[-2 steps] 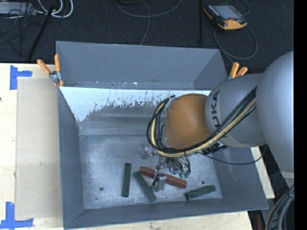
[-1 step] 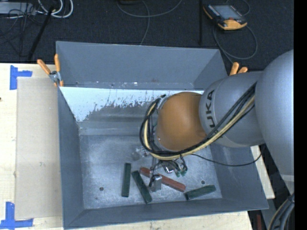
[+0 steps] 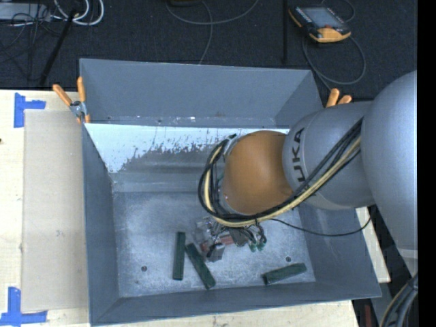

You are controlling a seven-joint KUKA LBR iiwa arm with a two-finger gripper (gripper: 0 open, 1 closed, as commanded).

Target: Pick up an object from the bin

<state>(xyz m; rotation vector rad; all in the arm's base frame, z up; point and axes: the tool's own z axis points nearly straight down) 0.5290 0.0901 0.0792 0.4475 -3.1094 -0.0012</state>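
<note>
Bar (image 3: 202, 270), dark green and slim: flat on the floor of the bin (image 3: 139, 216), front middle. Long axis diagonal, with the upper end toward back-left and the lower end toward front-right. Upper end right at the gripper (image 3: 212, 240); cannot tell whether touching. Gripper low over the floor, under the orange cover (image 3: 252, 172); cannot tell how far open, nor whether anything is held. Second bar (image 3: 178, 255) just left, nearly front-to-back. Third bar (image 3: 285, 273) well apart to the right, nearly crosswise, right end slightly back.
</note>
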